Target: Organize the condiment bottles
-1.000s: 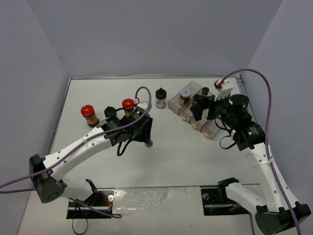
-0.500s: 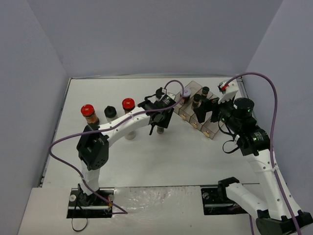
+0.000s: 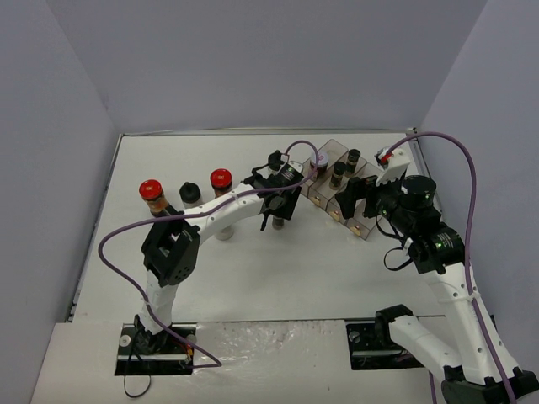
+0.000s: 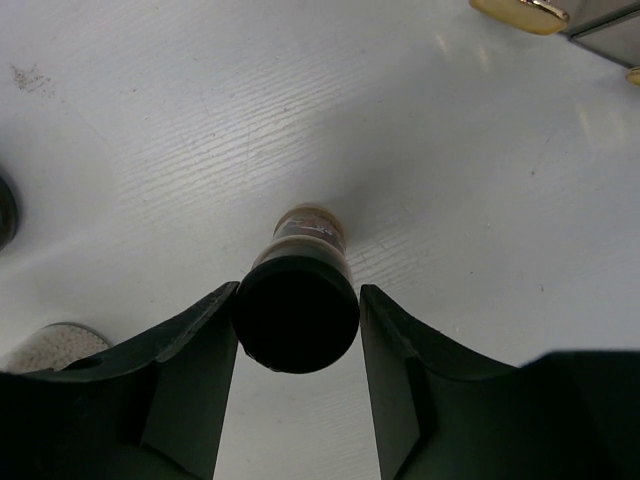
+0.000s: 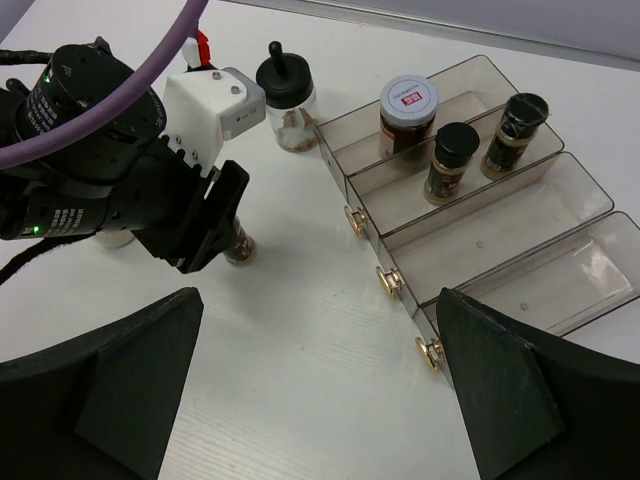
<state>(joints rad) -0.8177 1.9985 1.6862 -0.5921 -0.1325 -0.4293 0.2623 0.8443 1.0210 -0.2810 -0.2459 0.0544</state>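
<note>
My left gripper [image 3: 277, 212] is opening around the black cap of a small brown jar [image 4: 296, 313] that stands upright on the table just left of the clear tray [image 3: 371, 221]. The jar also shows in the right wrist view [image 5: 240, 250]. The tray holds a white-lidded jar [image 5: 408, 110] and two black-capped jars [image 5: 452, 160] [image 5: 518, 130]. Two red-capped jars [image 3: 152, 195] [image 3: 221, 180] and a black-capped jar [image 3: 190, 193] stand at the left. A knob-topped jar [image 5: 283, 90] stands behind my left gripper. My right gripper [image 5: 320, 400] is open and empty, above the table in front of the tray.
The tray's gold knobs [image 5: 388, 283] face the table's middle, and its two near compartments [image 5: 560, 290] hold nothing. A pale jar [image 4: 45, 348] stands under my left arm. Grey walls enclose the table on three sides.
</note>
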